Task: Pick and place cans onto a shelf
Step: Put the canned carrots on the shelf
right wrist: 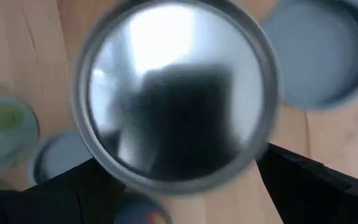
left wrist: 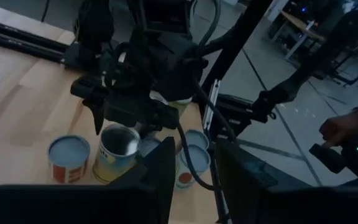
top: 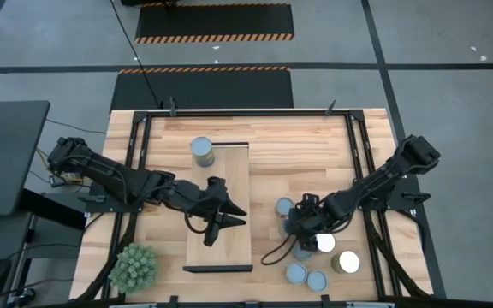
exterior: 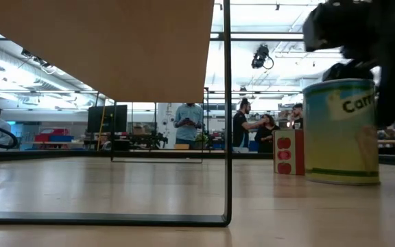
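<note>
**Right arm at the can cluster; one can on the shelf**

Surface (top: 315, 141): wooden top carrying everything. Landmark is the shelf (top: 229, 184), a pale long board lying along the surface's middle.

Left arm: left gripper (top: 222, 219) hovers over the shelf's near half, fingers spread, holding nothing.

Right arm: right gripper (top: 308, 233) sits over the cluster of cans (top: 315, 257), right of the shelf's near end. Wrist view shows a silvery can top (right wrist: 176, 87) filling the frame between the dark fingers; whether they are closed on it I cannot tell.

One can (top: 201, 150) stands at the shelf's far end. Green plant (top: 134, 267) left of the shelf's near end.

Judgement: pick step in hand. Next needs a firm hold, a straight lift clear of neighbouring cans, then carry to the shelf.
</note>
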Robot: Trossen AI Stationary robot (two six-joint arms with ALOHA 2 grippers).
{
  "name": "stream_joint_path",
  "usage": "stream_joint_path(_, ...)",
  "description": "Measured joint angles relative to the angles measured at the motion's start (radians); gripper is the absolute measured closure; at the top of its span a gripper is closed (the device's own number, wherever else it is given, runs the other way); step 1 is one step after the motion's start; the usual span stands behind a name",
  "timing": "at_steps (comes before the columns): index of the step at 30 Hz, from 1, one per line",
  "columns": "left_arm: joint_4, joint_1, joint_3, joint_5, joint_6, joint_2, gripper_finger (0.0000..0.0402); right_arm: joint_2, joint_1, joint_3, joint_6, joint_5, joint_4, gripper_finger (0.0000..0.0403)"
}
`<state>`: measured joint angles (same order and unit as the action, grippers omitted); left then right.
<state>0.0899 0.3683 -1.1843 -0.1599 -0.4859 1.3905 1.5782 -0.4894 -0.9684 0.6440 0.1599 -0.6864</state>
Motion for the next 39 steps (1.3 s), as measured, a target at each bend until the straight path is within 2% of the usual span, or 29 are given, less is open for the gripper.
stream_joint_path(7, 0.016, 0.0, 0.0, 0.0, 0.0, 0.002, 0.0281, 0.001, 0.045, 0.0, -0.103, 0.061, 0.04, 0.0054)
stream_joint_path(16, 0.018, -0.001, 0.0, -0.004, 0.0, 0.002, 0.0281, -0.009, 0.074, 0.0, -0.521, 0.062, 0.044, 0.0054)
stream_joint_path(23, 0.02, -0.001, 0.0, -0.009, 0.005, 0.002, 0.0281, -0.009, 0.121, 0.0, -0.72, 0.152, 0.047, 0.0054)
stream_joint_path(30, 0.02, -0.001, 0.0, -0.078, 0.031, 0.003, 0.0281, -0.009, 0.136, -0.034, -0.723, 0.176, -0.056, 0.0054)
stream_joint_path(34, 0.023, -0.002, 0.0, -0.098, 0.061, 0.029, 0.0281, -0.009, 0.132, -0.108, -0.621, 0.184, -0.235, 0.0054)
stream_joint_path(39, 0.021, -0.025, 0.0, -0.099, 0.061, 0.072, 0.028, -0.044, 0.12, -0.191, -0.454, 0.138, -0.408, 0.0054)
